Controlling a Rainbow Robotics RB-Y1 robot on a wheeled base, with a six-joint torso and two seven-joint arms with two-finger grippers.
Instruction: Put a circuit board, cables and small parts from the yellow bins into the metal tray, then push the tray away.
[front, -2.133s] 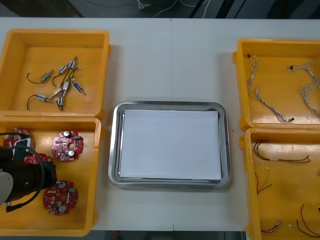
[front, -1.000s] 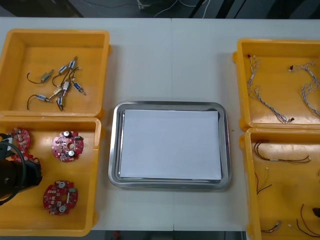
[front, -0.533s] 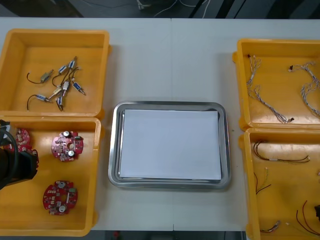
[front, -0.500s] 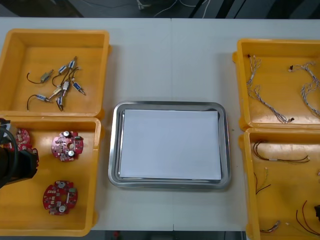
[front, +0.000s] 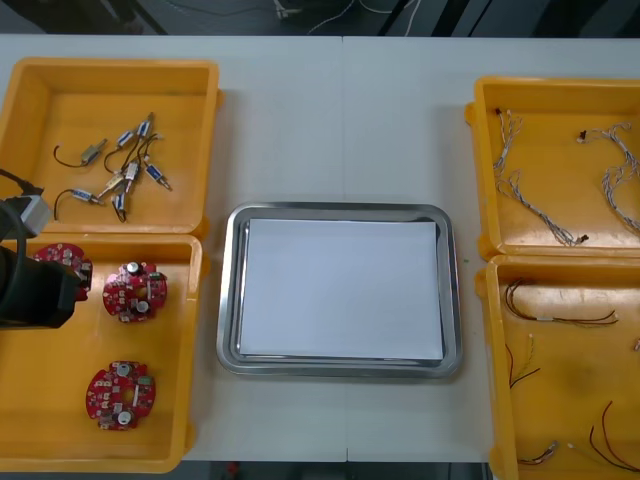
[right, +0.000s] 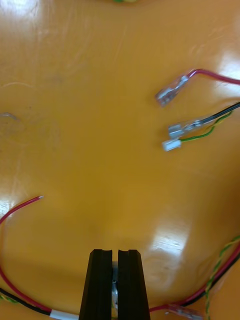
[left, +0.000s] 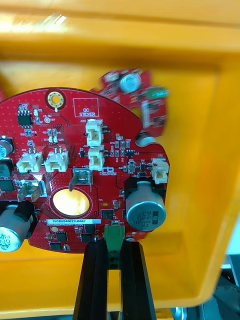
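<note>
Light flat table, with dark floor beyond its far edge. Four yellow plastic bins flank the white-lined metal tray at centre. I have the left hand clenched on a round red circuit board over the near left bin. The right hand is pinching a thin red, black and yellow cable.

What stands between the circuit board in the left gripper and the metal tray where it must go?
The left gripper grips the circuit board in the near left yellow bin. Toward the metal tray lie a second board and the bin's right wall; carried above them, nothing visible blocks it.
</note>
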